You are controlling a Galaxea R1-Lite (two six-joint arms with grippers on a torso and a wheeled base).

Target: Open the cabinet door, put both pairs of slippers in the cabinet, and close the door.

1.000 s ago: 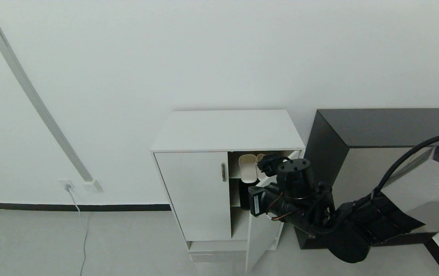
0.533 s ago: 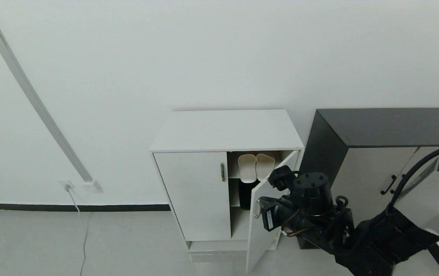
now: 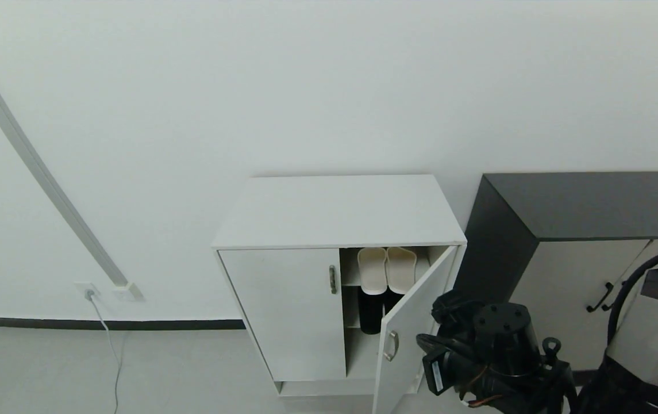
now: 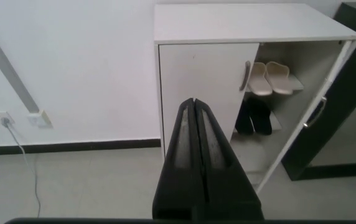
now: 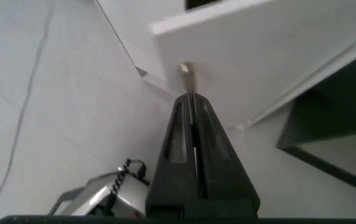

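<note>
The beige slippers (image 3: pixel 386 269) lie on the upper shelf of the white cabinet (image 3: pixel 337 210), and the black slippers (image 3: pixel 370 310) on the shelf below, beside the open right door (image 3: pixel 415 322). The right gripper (image 5: pixel 192 99), fingers pressed together and empty, points at the door handle (image 5: pixel 187 73) from near it. The left gripper (image 4: pixel 193 106), also closed on nothing, faces the cabinet from well back.

White boxy two-door cabinet (image 3: pixel 340 210): L door (image 3: pixel 283 310) shut, blocking that half. R door (image 3: pixel 415 322) stands partway open, leaving a narrow way in btwn its handle edge and the L door. Inside, cream slippers (image 3: pixel 372 270) take the top shelf and black slippers (image 3: pixel 370 310) the middle shelf, w/ free room below them. Dark grey cabinet (image 3: pixel 564 207) hems in the R door's outer side.
</note>
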